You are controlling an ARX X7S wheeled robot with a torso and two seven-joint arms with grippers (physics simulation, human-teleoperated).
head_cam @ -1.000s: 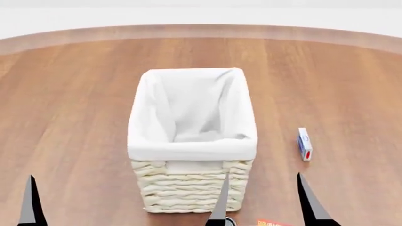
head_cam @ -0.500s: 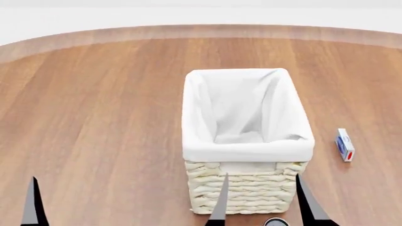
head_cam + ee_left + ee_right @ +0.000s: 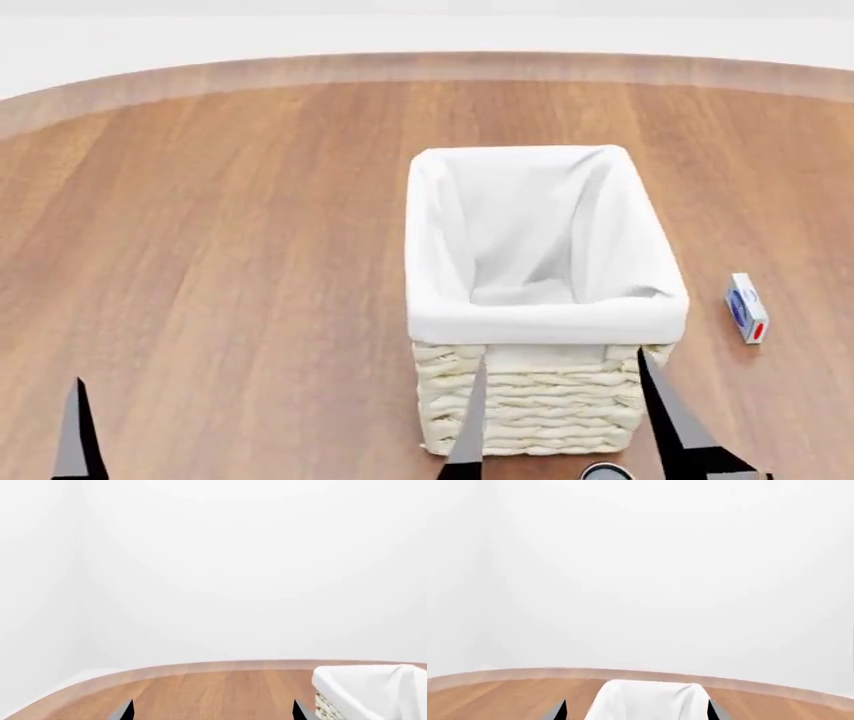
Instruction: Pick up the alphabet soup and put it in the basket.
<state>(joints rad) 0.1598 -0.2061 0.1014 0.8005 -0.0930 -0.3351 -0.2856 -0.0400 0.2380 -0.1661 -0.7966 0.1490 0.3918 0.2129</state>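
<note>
At the near edge of the head view a small silvery rim [image 3: 607,471] peeks out beside the right gripper [image 3: 567,425], cut off by the frame; whether it is the alphabet soup cannot be told, and no blue-labelled can shows in any view. The right gripper's two dark fingers stand well apart, nothing between them, their tips against the basket's [image 3: 534,415] woven front; in the right wrist view the basket's white lining sits between the two tips. The left gripper [image 3: 212,711] shows one finger [image 3: 78,435] at the head view's left; the left wrist view shows both tips spread wide, empty, with the basket off to one side. The basket stands upright on the wooden table [image 3: 214,250], nothing visible inside it; to its right, apart from it, lies a small blue-and-white box [image 3: 747,309] with a red patch.
</note>
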